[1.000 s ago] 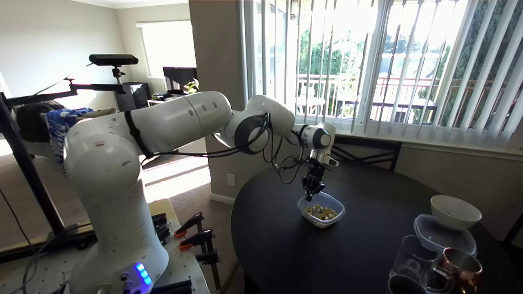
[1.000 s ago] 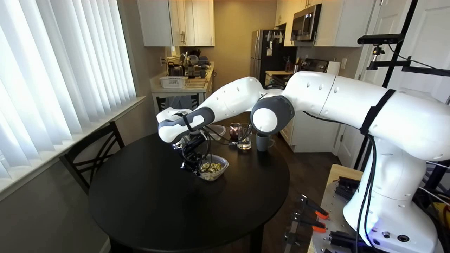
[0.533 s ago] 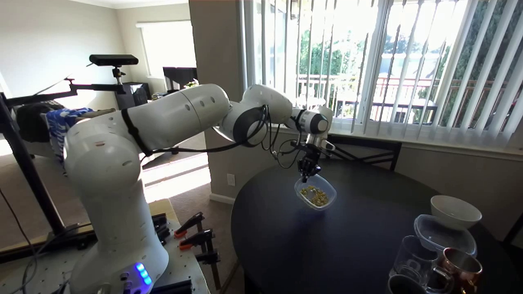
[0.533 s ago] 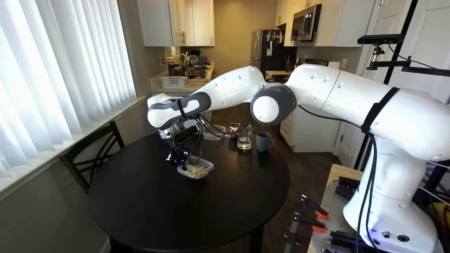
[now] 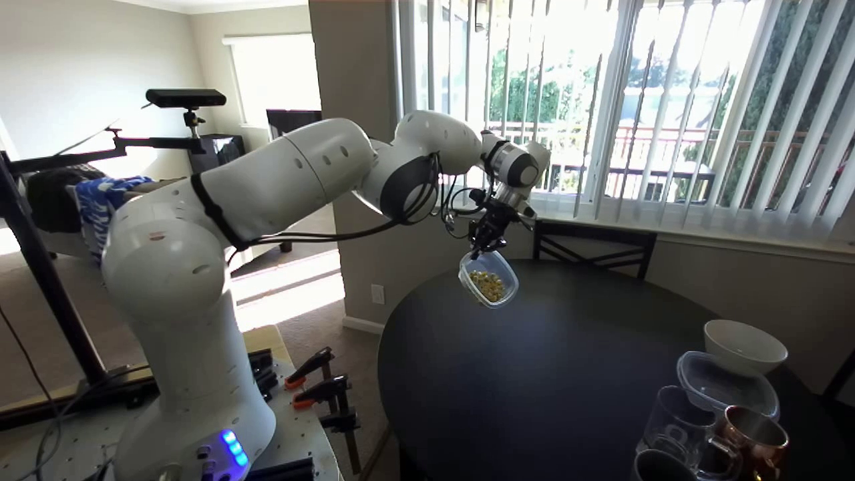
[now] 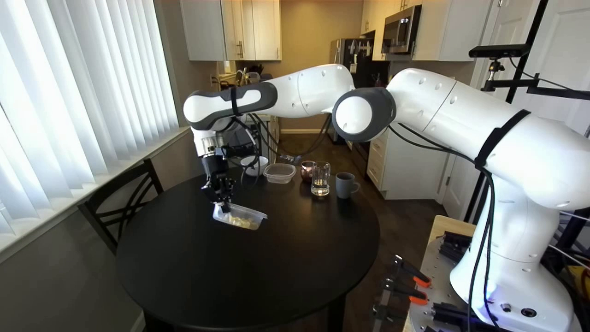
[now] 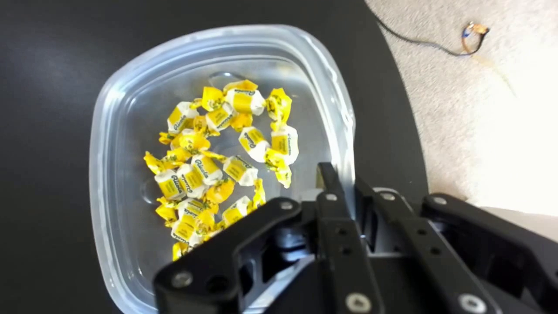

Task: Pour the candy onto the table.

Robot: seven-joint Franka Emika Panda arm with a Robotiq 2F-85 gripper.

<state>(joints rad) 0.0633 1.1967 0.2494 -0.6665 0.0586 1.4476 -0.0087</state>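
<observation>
The candy [image 7: 204, 168], several yellow and white wrapped pieces, lies inside a clear plastic container [image 7: 98, 174]. My gripper [image 7: 342, 183] is shut on one side wall of this container, one finger inside and one outside. In both exterior views the gripper [image 5: 476, 254] [image 6: 225, 207] holds the container [image 5: 513, 284] [image 6: 256, 214] above the round black table [image 5: 534, 381] [image 6: 239, 286]. The container is tilted, its side away from the gripper lower. The candy shows through the wall [image 6: 242, 222] towards that lower side. Part of the candy is hidden behind the gripper in the wrist view.
A white bowl [image 5: 745, 344], an empty clear container [image 5: 728, 387], a glass mug [image 6: 320, 179], a copper mug [image 6: 307, 170] and a grey mug [image 6: 345, 185] stand together at one side of the table. A dark chair [image 6: 120, 198] stands by the window. Carpet [image 7: 471, 131] shows past the table edge.
My gripper has lifted the container with the candy higher above the table and carried it towards the window side. The container has tilted more.
</observation>
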